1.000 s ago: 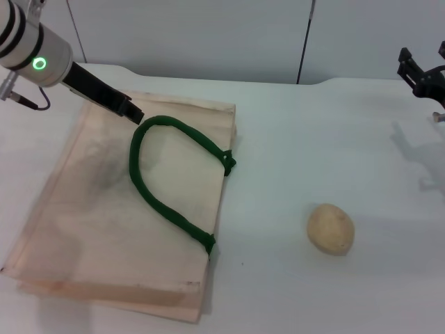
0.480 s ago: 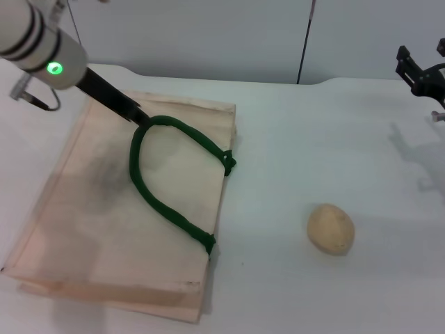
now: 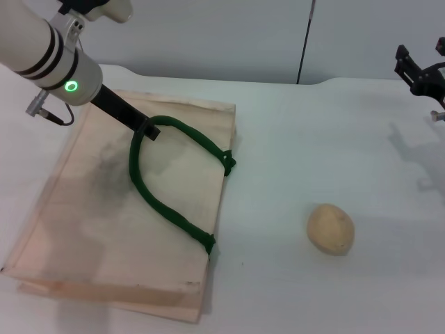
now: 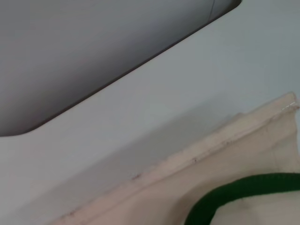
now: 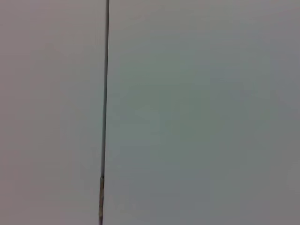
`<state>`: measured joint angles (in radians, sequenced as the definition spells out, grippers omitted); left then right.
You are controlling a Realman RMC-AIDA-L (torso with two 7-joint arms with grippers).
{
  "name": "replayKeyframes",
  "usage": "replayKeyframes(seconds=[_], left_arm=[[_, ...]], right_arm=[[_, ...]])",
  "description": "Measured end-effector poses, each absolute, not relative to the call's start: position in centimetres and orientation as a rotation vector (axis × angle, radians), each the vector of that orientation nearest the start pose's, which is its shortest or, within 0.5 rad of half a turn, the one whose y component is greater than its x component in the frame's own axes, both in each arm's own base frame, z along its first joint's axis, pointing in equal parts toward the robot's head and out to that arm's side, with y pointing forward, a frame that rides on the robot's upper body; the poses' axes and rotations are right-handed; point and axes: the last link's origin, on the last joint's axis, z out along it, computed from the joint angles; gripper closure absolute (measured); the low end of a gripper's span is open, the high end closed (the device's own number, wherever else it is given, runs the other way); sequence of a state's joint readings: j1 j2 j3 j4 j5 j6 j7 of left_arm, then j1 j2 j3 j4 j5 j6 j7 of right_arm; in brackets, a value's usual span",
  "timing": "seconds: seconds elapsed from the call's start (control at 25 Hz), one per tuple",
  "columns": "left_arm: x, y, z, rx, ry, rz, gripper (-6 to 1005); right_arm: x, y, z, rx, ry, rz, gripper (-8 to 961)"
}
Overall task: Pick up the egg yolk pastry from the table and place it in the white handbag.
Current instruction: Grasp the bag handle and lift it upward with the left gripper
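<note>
Your white handbag (image 3: 104, 223) lies flat on the desk, green rope handle (image 3: 167, 174) looped across it; off to its right the egg yolk pastry (image 3: 331, 228) sits alone, round and pale tan.

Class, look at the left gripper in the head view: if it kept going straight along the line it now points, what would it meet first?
Probably the green rope handle of the white handbag: the left gripper points down and rightward with its tip at the loop's top. Depth is unclear, so contact cannot be confirmed.
</note>
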<state>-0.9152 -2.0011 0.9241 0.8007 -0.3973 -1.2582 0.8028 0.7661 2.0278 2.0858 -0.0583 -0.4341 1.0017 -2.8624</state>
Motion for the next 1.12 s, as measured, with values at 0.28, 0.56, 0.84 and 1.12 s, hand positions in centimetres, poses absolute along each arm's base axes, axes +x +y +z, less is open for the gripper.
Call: replayKeyframes(seconds=[0.28, 0.56, 0.84, 1.12], left_arm=[[-21.5, 44.9, 4.0, -2.364, -0.975, 0.343, 606], [-22.0, 44.9, 3.7, -2.346, -0.979, 0.354, 606], [-22.3, 45.0, 3.2, -2.345, -0.977, 0.348, 607], [-22.6, 45.0, 2.0, -2.344, -0.98, 0.345, 607]], right_arm=[[28.2, 41.9, -0.1, -1.76, 0.494, 0.641, 198], [28.1, 41.9, -0.1, -1.764, 0.491, 0.641, 198], [27.9, 41.8, -0.2, -1.771, 0.478, 0.651, 198], [27.9, 41.8, -0.2, -1.772, 0.477, 0.651, 198]])
